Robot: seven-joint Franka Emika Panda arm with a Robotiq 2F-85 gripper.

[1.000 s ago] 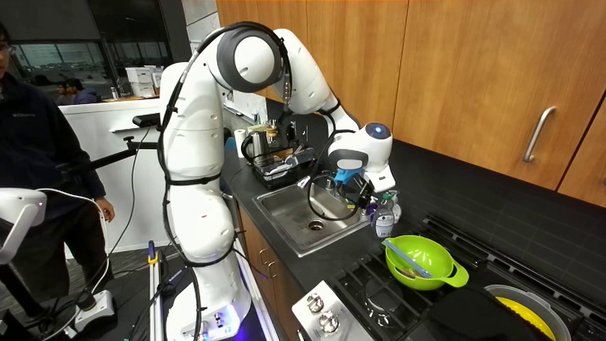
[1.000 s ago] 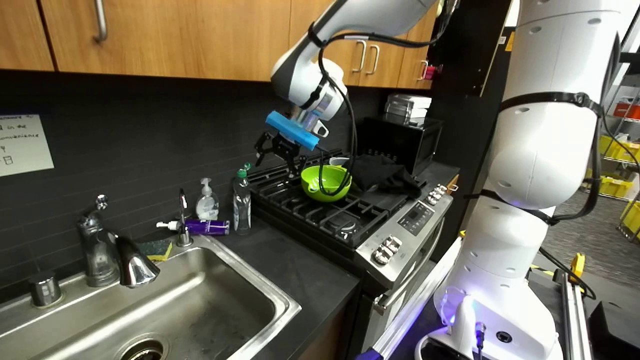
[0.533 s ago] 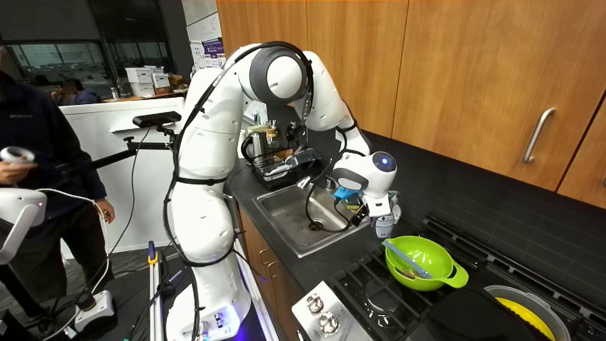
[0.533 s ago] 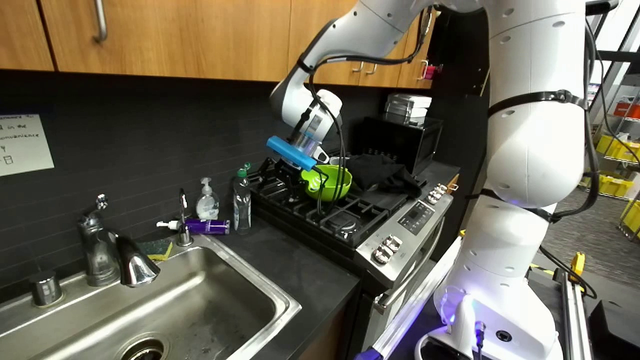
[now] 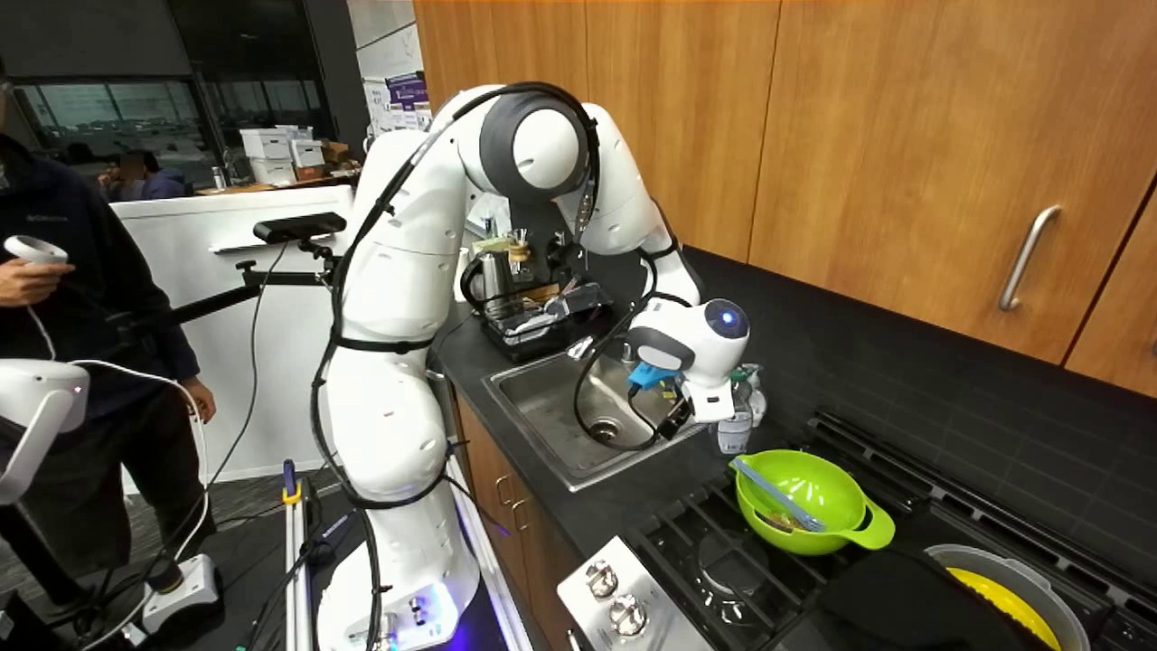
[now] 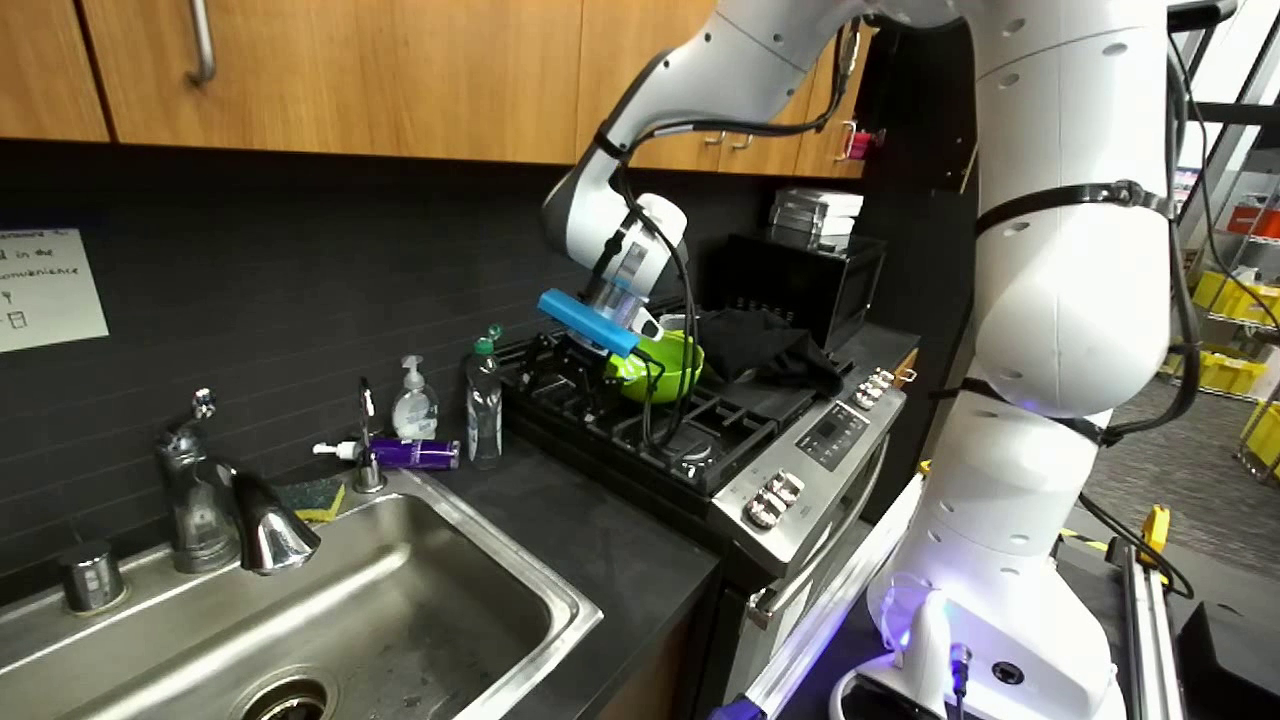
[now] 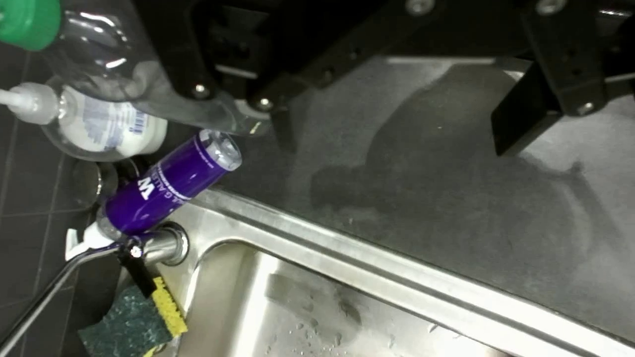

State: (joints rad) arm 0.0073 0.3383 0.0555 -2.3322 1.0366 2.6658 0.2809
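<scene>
My gripper point(image 7: 399, 131) is open and empty, with its black fingers wide apart above the dark counter point(image 7: 357, 208). A clear bottle with a green cap point(image 7: 99, 54) stands beside the left finger, which covers part of it; I cannot tell if they touch. The bottle also shows in both exterior views point(image 5: 734, 432) point(image 6: 484, 410). A clear soap pump bottle point(image 7: 111, 121) stands behind it. A purple pump bottle point(image 7: 158, 186) lies on its side by the sink's corner. In an exterior view the gripper point(image 6: 558, 390) appears low, between the clear bottle and a green bowl point(image 6: 655, 368).
The steel sink point(image 7: 347, 243) has a small tap point(image 7: 168, 243) and a green-yellow sponge point(image 7: 129, 317) at its corner. The green bowl point(image 5: 832, 488) with a blue utensil point(image 5: 777, 493) sits on the stove. A black cloth point(image 6: 765, 345) lies beyond it. Wooden cabinets point(image 6: 400, 80) hang above.
The arm has reached forward and the gripper has lowered toward the counter and stove level, then shifted slightly. The bottles and bowl have not moved. The person now holds up a white controller.
</scene>
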